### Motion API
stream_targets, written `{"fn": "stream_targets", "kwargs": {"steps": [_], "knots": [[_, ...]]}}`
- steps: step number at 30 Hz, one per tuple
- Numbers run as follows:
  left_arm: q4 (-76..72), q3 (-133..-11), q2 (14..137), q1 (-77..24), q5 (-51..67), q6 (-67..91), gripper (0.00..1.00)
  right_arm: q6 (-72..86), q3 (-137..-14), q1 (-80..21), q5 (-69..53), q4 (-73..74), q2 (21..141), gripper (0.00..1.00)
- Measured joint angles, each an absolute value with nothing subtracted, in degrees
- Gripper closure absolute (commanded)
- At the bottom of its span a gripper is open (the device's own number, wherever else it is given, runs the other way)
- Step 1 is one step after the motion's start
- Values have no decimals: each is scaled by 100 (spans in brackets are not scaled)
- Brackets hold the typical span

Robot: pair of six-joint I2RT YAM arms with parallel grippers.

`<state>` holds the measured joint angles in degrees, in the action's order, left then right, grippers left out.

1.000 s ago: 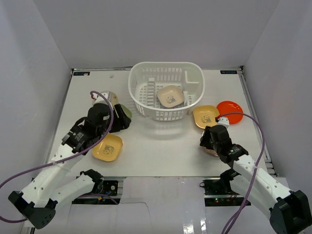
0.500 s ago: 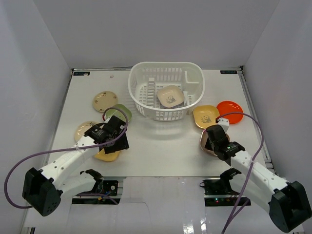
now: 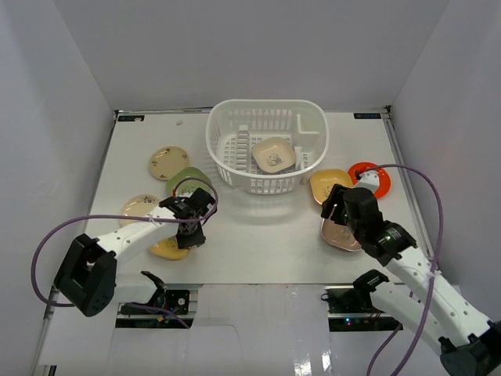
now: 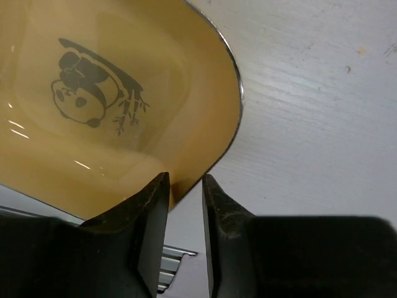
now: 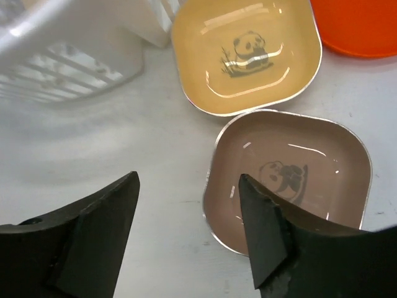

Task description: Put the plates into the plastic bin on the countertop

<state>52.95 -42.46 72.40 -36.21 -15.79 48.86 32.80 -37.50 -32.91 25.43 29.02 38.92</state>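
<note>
The plastic bin (image 3: pixel 235 133) stands at the back middle of the countertop (image 3: pixel 258 235) with a cream plate (image 3: pixel 273 154) inside. My left gripper (image 3: pixel 189 232) (image 4: pixel 185 180) straddles the rim of a yellow panda plate (image 3: pixel 167 249) (image 4: pixel 111 93). Its jaws are narrow, with a gap still showing beside the rim. My right gripper (image 3: pixel 333 213) (image 5: pixel 189 180) is open wide above the left rim of a tan panda plate (image 3: pixel 342 235) (image 5: pixel 291 167), one finger over the plate, the other over the table. Both plates lie flat.
A cream round plate (image 3: pixel 168 162), a green plate (image 3: pixel 186 180) and another cream plate (image 3: pixel 137 207) lie on the left. A yellow plate (image 3: pixel 327 186) (image 5: pixel 248 49) and a red-orange plate (image 3: pixel 374 174) (image 5: pixel 360 25) lie right of the bin, close to the tan one.
My left arm dropped down over the front yellow plate and its jaws narrowed around the rim. My right gripper opened and drew back, uncovering the tan plate.
</note>
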Motion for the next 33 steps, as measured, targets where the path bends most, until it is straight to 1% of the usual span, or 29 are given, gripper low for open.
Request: {"fn": "stream_targets", "kwargs": {"steps": [1,2,3,5,6,7,9,10,11,12,14,15,16,18,22,26,28,31,33], "knots": [[5269,-4246,7330,-3632,-1597,4895,74,3245,-3616,-3293,2547,2825,4077,22],[5249,-4246,7406,-3651,-1608,4893,82,3218,-3489,-3293,2561,2773,4241,21],[5218,-4246,7446,-3667,-1643,4849,99,3190,-3358,-3293,2563,2727,4453,21],[5280,-4254,7452,-3695,-1671,4862,100,3151,-3146,-3301,2582,2659,4840,23],[5323,-4257,7439,-3704,-1695,4807,100,3148,-3061,-3301,2580,2598,5015,26],[5352,-4272,7430,-3728,-1741,4797,100,3146,-2991,-3301,2578,2502,5168,32],[5378,-4278,7424,-3756,-1741,4786,100,3159,-2862,-3301,2578,2305,5465,38],[5400,-4281,7411,-3774,-1739,4786,100,3183,-2812,-3301,2598,2206,5610,48],[5441,-4281,7358,-3795,-1734,4783,100,3190,-2773,-3301,2628,2132,5734,52],[5507,-4285,7269,-3815,-1728,4786,100,3227,-2731,-3304,2650,2001,5852,56],[5682,-4305,6853,-3850,-1653,4794,100,3277,-2659,-3308,2692,1820,6014,59],[5774,-4335,6582,-3854,-1605,4805,100,3288,-2613,-3308,2705,1723,6075,67],[5889,-4418,6274,-3861,-1542,4816,100,3297,-2582,-3306,2709,1645,6128,82],[6010,-4654,5787,-3868,-1426,4847,100,3334,-2545,-3308,2757,1514,6213,92],[6066,-5113,5387,-3876,-1343,4856,100,3361,-2545,-3347,2989,1476,5983,92],[6119,-5172,5492,-3881,-1022,4840,100,3468,-2550,-3597,3046,1898,5050,92],[6267,-5406,5507,-3881,-836,4801,100,3573,-2657,-3771,3009,2314,4464,92],[6539,-6598,5651,-3881,-668,4685,100,3682,-3122,-3940,2958,2932,3887,92],[6460,-7776,5944,-3881,-567,4525,100,3704,-3522,-3970,2936,3164,3695,92]]}}
